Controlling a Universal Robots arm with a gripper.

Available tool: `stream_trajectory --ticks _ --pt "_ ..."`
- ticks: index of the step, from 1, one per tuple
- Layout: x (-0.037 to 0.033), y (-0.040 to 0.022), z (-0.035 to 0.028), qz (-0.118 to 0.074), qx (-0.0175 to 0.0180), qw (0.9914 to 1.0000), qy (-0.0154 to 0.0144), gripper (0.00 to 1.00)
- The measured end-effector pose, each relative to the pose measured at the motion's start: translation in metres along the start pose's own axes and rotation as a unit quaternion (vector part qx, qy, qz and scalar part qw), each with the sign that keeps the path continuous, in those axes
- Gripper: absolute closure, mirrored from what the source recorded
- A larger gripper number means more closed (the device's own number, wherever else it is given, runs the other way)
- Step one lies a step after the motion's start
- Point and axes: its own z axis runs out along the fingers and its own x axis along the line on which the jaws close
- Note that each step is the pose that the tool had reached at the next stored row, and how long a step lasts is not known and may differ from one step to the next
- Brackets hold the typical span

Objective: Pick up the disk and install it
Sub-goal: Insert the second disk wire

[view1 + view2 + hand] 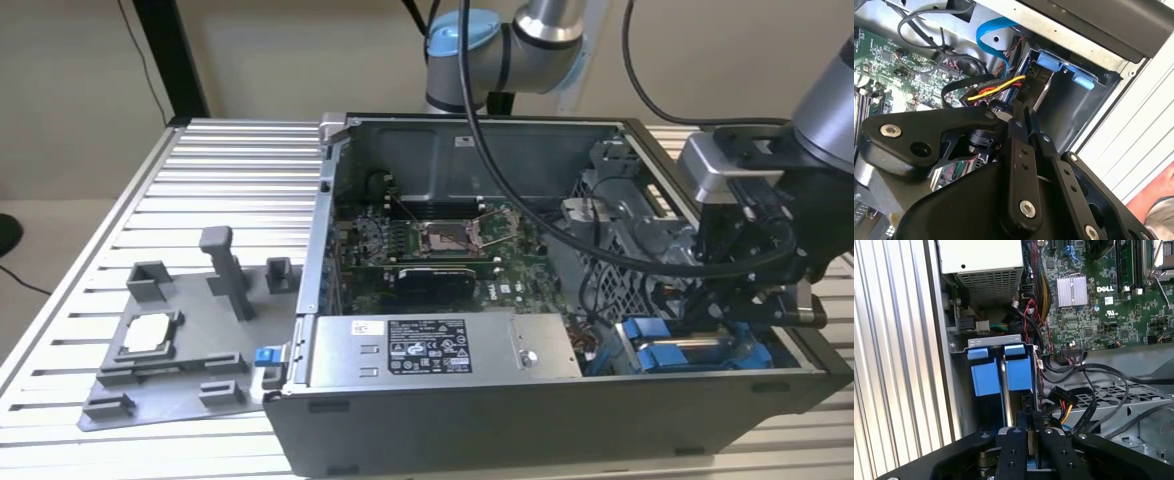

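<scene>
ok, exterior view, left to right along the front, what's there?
Grey plastic fixture tray → silver power supply box with white label → blue-framed disk in the drive bay, with the black hand just above it.

— Where does the disk (1018, 371) sit?

— In the first wrist view it stands on edge in the drive bay at the corner of the open computer case, its blue carrier facing up and a thin silver metal edge running alongside.

— Is it alone there?

— No, a second blue carrier stands just beside it, parallel.

— And from outside?

— In the exterior view the disk (694, 352) shows as blue and silver, low in the case's near corner on the exterior view's right.
</scene>
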Motion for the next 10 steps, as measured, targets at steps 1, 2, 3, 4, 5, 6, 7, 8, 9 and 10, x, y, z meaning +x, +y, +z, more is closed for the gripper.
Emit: stream_trajectory --ticks 1,2,3,4,5,6,7,8,9,10 --pt "-0.0001 -0.0003 0.0001 0.0 0.0 1.0 0.0 1.0" --pt "-0.0001 -0.0004 0.0001 0.0 0.0 1.0 0.0 1.0" --pt "0.0 -0.0004 0.0002 0.0 0.0 1.0 0.0001 1.0" --pt "0.0 -0.0004 0.0004 0.0 0.0 1.0 0.0001 1.0" --pt "0.0 -0.0005 0.0008 0.0 0.0 1.0 0.0 1.0" --pt "0.0 -0.0005 0.0012 0.0 0.0 1.0 0.0 1.0" --pt "0.0 -0.0005 0.0015 0.0 0.0 1.0 0.0003 1.0" --pt "0.0 -0.0005 0.0019 0.0 0.0 1.0 0.0004 1.0" --pt "0.0001 -0.0005 0.0024 0.0 0.0001 1.0 0.0005 1.0" --pt "0.0001 -0.0005 0.0029 0.0 0.0001 1.0 0.0007 1.0"
